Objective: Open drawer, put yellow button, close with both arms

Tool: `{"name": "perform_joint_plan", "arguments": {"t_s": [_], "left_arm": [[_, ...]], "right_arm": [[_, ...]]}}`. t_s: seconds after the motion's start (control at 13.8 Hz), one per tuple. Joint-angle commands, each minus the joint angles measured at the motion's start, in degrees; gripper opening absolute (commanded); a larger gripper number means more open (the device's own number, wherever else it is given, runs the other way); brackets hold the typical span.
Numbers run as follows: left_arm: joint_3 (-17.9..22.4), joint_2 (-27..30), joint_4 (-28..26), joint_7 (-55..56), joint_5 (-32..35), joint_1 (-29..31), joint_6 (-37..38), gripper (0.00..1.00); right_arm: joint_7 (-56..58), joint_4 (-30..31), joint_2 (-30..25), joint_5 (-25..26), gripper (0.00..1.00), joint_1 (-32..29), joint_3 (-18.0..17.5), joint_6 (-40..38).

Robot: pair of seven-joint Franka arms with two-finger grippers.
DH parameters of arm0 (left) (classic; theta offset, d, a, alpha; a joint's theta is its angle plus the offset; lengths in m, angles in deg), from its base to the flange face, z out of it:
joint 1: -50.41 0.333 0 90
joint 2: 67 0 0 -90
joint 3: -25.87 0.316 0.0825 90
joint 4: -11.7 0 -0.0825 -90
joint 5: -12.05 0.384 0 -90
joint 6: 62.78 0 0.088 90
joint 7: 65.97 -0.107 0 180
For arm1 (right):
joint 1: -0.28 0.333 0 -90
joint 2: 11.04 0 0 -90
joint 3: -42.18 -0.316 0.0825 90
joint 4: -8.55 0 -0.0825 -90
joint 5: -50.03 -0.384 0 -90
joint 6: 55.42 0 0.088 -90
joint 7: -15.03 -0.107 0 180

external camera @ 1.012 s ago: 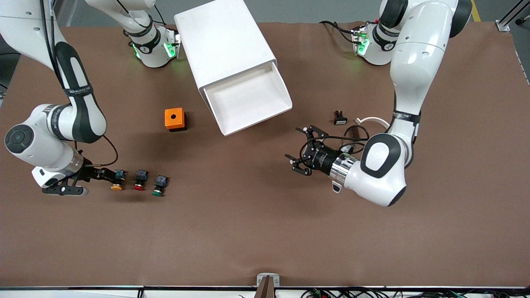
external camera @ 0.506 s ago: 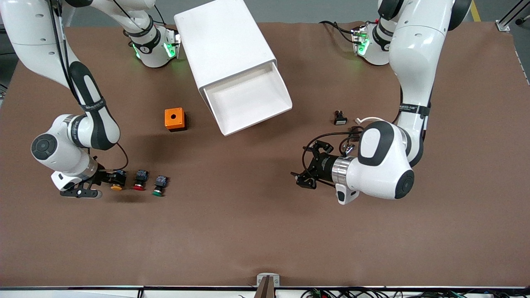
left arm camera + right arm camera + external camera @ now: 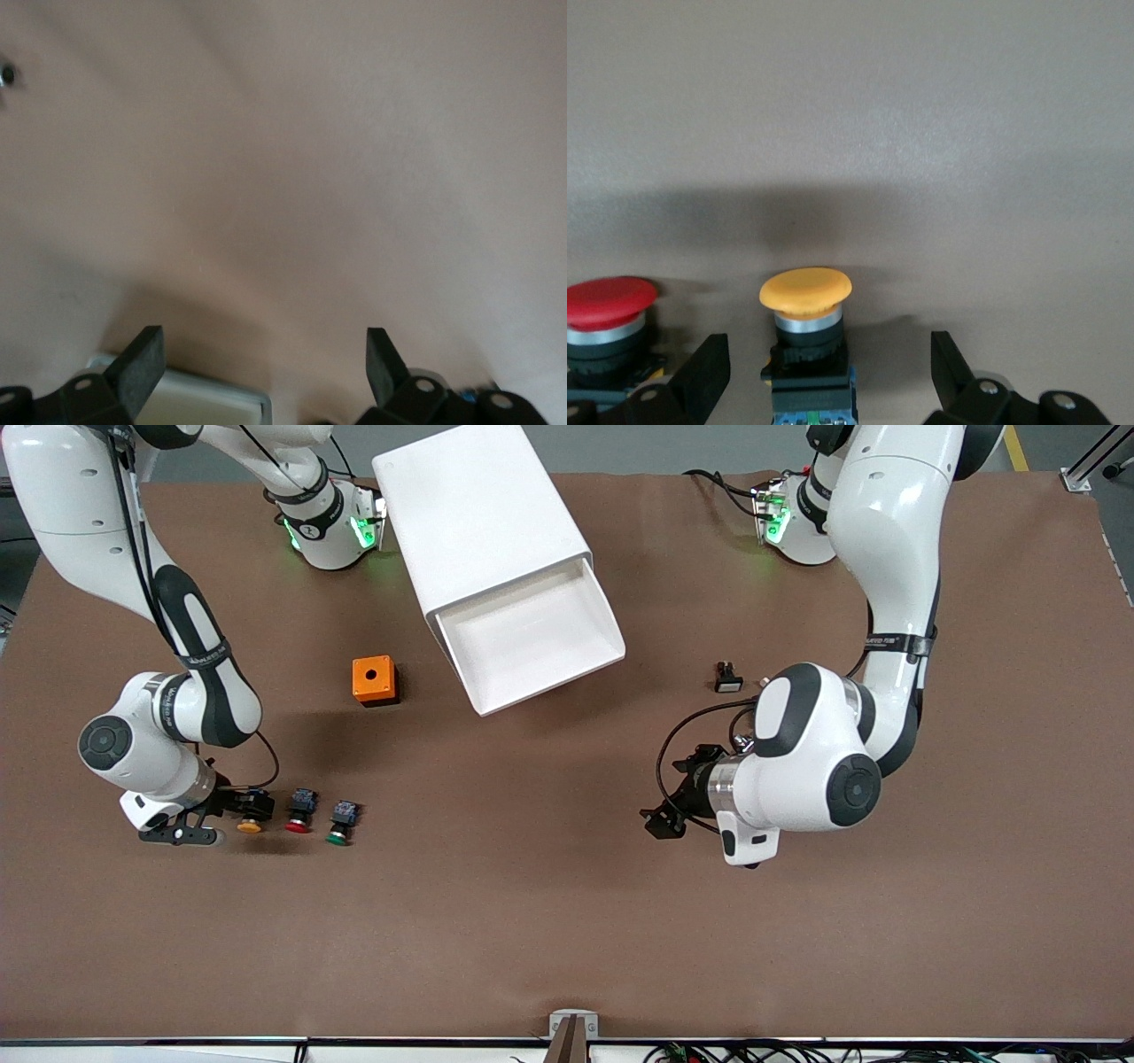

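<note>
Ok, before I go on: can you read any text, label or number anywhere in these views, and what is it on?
Black band on the right arm: white lettering, too small to read.
Black band on the left arm: white lettering, too small to read.
Base of the yellow button: a green strip with marks, too blurred to read.
Cabinet, orange box: no text visible.

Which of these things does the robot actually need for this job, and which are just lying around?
Needed:
- open top drawer of the white cabinet
- yellow button, between the open fingers of the right hand
- left hand, open over bare table

Lying about:
- red button
- green button
- orange box
- small black part
</note>
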Motion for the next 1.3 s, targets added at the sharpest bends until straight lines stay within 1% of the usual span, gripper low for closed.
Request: {"name": "perform_joint_plan", "arguments": {"t_s": [0.0,0.14,0.22,0.29,0.36,0.51,0.87,1.01,1.08,1.23], "left_arm": [[0.6,0.8,-0.7,-1.1,4.7,-1.5,-1.4,1.00],[0.9,0.7,-0.9,-2.2,5.4,-1.9,-2.5,1.00],[0.9,0.7,-0.9,-2.3,7.1,-2.2,-2.5,1.00],[0.9,0.7,-0.9,-2.4,8.6,-2.1,-2.5,1.00],[0.9,0.7,-0.9,-2.8,9.9,-2.2,-2.6,1.00],[0.9,0.8,-0.9,-3.0,11.2,-2.2,-2.6,1.00],[0.9,1.5,-0.9,-2.8,13.6,-3.6,-2.6,1.00],[0.9,2.4,-0.9,-2.7,17.4,-5.1,-2.6,1.00],[0.7,2.7,-1.0,-2.7,19.4,-5.8,-2.6,1.00],[0.7,3.0,-1.0,-2.3,21.0,-7.6,-2.3,1.00]], "right_arm": [[0.5,1.7,-0.8,0.5,0.95,-0.5,-0.6,0.2],[0.6,2.0,-1.0,0.5,0.69,-0.3,-0.6,0.0],[0.6,2.0,-1.0,0.5,0.55,-0.2,-0.6,-0.1],[0.7,2.0,-1.0,0.5,0.32,-0.2,-0.6,-0.1],[0.6,2.0,-1.1,0.5,0.16,-0.1,-0.6,-0.3],[0.5,2.0,-1.0,0.5,0.00,-0.2,-0.6,-1.1],[0.5,1.3,-1.6,0.5,0.00,0.1,-0.7,-3.4],[0.3,1.0,-3.0,0.5,0.00,0.9,-0.7,-4.9],[0.1,0.3,-3.6,0.5,0.00,1.3,-0.7,-6.8],[-0.5,-2.0,-4.9,-0.1,0.00,1.5,-0.8,-12.4]]}}
